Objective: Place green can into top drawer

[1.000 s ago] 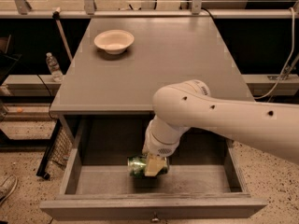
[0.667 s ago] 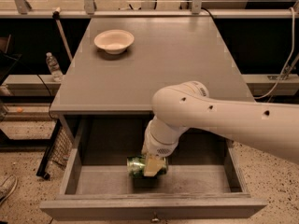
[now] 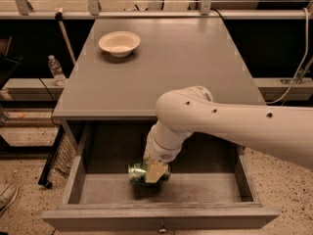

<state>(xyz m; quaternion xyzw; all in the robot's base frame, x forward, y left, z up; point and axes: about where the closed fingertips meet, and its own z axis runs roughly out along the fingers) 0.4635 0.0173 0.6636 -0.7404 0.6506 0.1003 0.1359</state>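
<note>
Nearest the camera, the top drawer (image 3: 98, 218) is seen pulled fully out from under the table, and a small metal pull (image 3: 160, 227) is fixed at the middle of its flat front panel. Only 1 thing is contained in the drawer: the green can (image 3: 136, 171), which is held on its side slightly left of the drawer's middle, inside the walls and below the rim. A dark shadow is cast on the drawer floor beneath the can; whether the floor is touched by the can cannot be told. The gripper (image 3: 149, 173) is lowered into the drawer from above and is placed at the can's right end. Its jaws are clamped on the can, and 1 pale finger (image 3: 154, 171) is laid across the can's side. The white arm (image 3: 230, 124) is stretched in from the right, above the drawer's right half and the near edge of the table.

Farther back, the grey table (image 3: 195, 67) is seen, and 1 cream bowl (image 3: 119, 42) is set upright on its far left part, well apart from the drawer. Nothing is seen inside the bowl. To the left of the table, a water bottle (image 3: 56, 69) is stood on a low ledge.
</note>
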